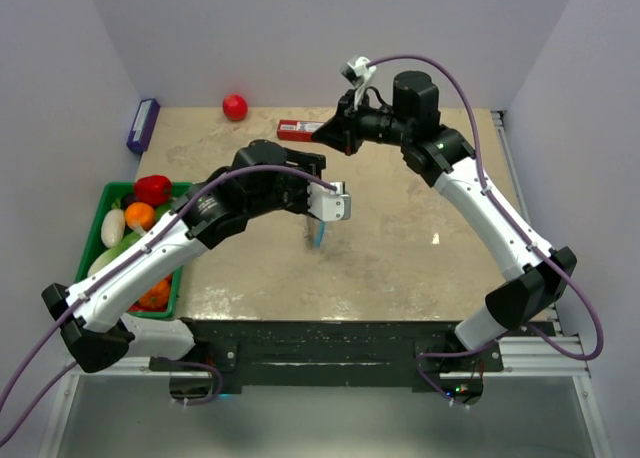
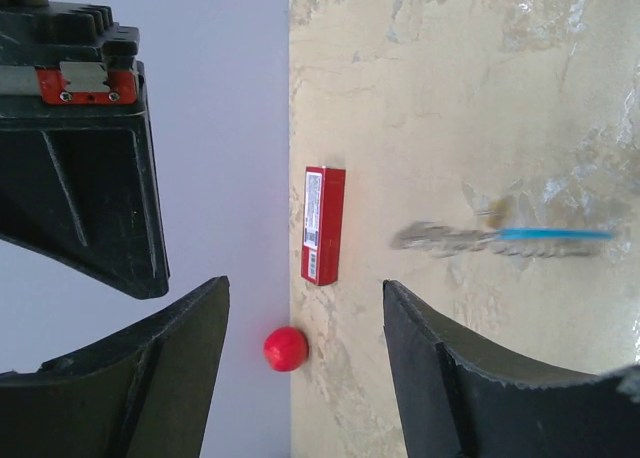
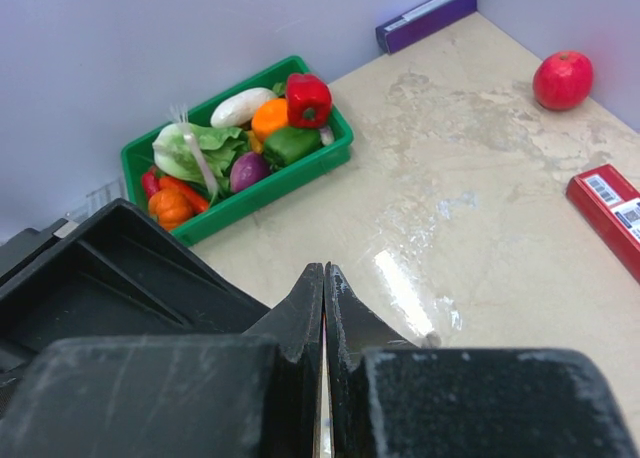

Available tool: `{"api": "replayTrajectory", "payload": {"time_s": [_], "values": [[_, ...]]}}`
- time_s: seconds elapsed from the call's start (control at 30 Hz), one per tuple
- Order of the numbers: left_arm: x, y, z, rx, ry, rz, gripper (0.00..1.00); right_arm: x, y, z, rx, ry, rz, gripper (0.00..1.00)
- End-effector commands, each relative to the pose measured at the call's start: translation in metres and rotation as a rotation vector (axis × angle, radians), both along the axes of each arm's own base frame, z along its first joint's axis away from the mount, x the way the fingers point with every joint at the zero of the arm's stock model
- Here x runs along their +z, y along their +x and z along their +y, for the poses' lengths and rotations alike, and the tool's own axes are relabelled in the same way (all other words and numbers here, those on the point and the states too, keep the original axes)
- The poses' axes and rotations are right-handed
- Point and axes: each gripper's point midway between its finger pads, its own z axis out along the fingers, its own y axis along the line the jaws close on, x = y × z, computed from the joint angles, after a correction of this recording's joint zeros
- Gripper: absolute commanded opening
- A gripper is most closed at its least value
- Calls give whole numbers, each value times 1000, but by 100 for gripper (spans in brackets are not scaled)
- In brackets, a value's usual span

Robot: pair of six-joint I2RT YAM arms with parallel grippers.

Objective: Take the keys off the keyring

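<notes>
Left tool (image 1: 316, 226) is hovering jaws-apart over the keyring (image 1: 320, 240), which is in mid-air arms-side of the red box (image 1: 300, 130). Left wrist: limp grey chain showing a blue stretch, tiny brass key (image 2: 490, 215) touching it; guessing we're lining up a grab, needing a drop and pinch. Right wrist: right tool (image 3: 324, 278) is sitting pressed shut.

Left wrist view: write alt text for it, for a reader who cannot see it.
A blurred keyring, silvery chain with a light-blue stretch, shows against the beige table beyond the open left gripper. Further off, a red box and a red ball sit by the wall.
</notes>
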Motion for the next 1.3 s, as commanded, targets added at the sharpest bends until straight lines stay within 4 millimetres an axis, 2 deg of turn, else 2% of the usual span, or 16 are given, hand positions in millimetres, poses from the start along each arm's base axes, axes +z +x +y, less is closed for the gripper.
{"api": "replayTrajectory", "payload": {"time_s": [0.0, 0.17, 0.27, 0.3, 0.33, 0.37, 0.4, 0.5, 0.53, 0.67, 0.83, 0.97, 1.0, 1.07, 1.1, 1.27], "values": [[37, 1, -3, 11, -92, -55, 67, 22, 6, -2, -29, 29, -59, 0], [33, 2, -5, 25, -108, -27, 66, 19, 8, -6, -41, 12, -71, 0], [-7, 2, -7, 13, -94, 33, 66, 6, 18, -26, -92, -54, -84, 0], [-55, 2, -3, 21, -16, 81, 66, 2, 21, -36, -113, -62, -78, 0], [-77, 2, -2, 20, 20, 88, 68, 7, 21, -50, -138, -55, -88, 0], [-87, 6, -5, 12, 16, 57, 70, -8, 34, -73, -201, -71, -66, 0], [-127, 5, 3, 30, 83, 83, 74, -12, 38, -86, -231, -68, -63, 0], [-158, 23, -4, 80, 87, 51, 84, -24, 54, -131, -374, -101, -62, 8], [-162, 29, -7, 99, 87, 47, 87, -26, 58, -141, -404, -117, -69, 19], [-180, 48, -37, 117, 106, 163, 89, -55, 62, -167, -463, -220, -55, 31], [-193, 79, -96, 70, 47, 289, 89, -94, 64, -182, -498, -301, -18, 31], [-200, 94, -138, 21, -7, 376, 88, -123, 74, -214, -583, -321, 30, 31], [-220, 95, -143, 15, 12, 412, 88, -126, 75, -220, -597, -320, 39, 31], [-220, 97, -158, -9, 1, 448, 88, -128, 79, -243, -658, -305, 59, 31], [-241, 95, -161, -14, 29, 491, 87, -127, 80, -251, -679, -297, 63, 31], [-260, 87, -166, -56, 63, 560, 86, -118, 79, -293, -790, -275, 47, 31]]}}
